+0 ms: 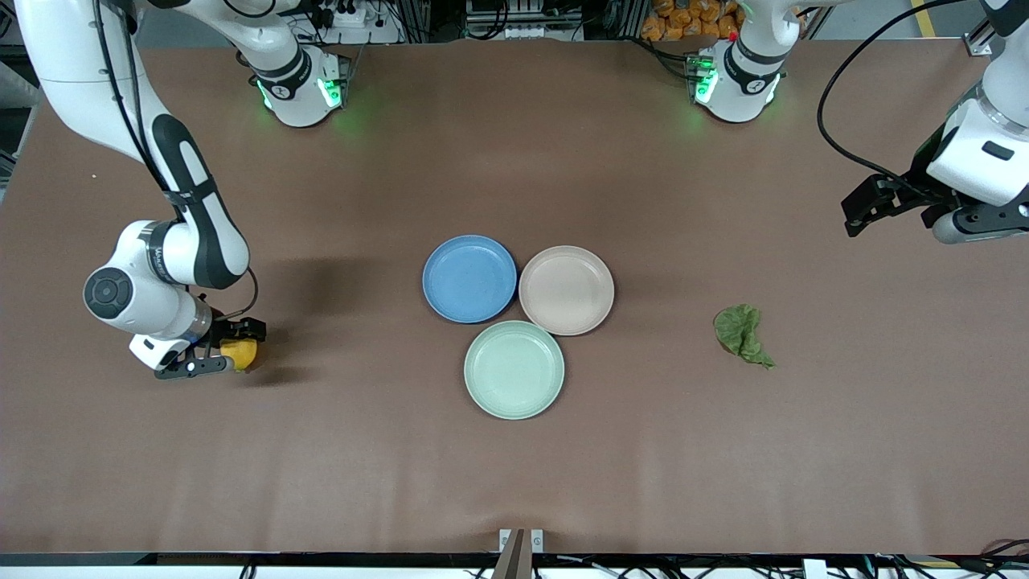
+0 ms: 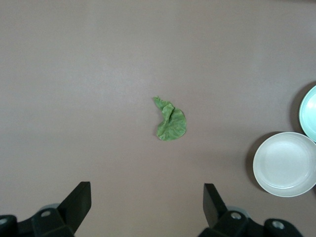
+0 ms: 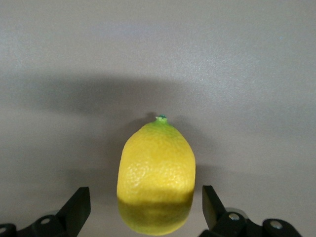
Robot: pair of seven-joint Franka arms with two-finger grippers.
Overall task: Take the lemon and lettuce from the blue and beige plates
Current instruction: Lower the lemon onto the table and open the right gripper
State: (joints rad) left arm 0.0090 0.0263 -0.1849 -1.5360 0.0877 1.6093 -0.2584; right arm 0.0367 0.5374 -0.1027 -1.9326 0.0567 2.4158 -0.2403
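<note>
The 3 plates sit bare mid-table: blue plate (image 1: 469, 278) and beige plate (image 1: 566, 289) side by side and touching or nearly so, with a mint plate (image 1: 514, 369) nearer the camera, tucked against both. Both foods are already off them, so the task looks nearly done.

The lemon (image 1: 240, 352) rests on the table (image 1: 514, 474) well toward the right arm's end. The right gripper (image 1: 215, 347) is low around it, fingers (image 3: 76, 206) spread to either side with a gap showing, so it reads as a release, not a pinch. The lemon's long axis runs away from the gripper, its green stem tip pointing outward.

The lettuce (image 1: 742, 334) lies on the table toward the left arm's end, its pointed tail aimed toward the camera. The left gripper (image 1: 872, 204) hangs high over that end, fingers (image 2: 75, 205) wide apart and holding nothing, seemingly waiting clear after dropping the leaf
</note>
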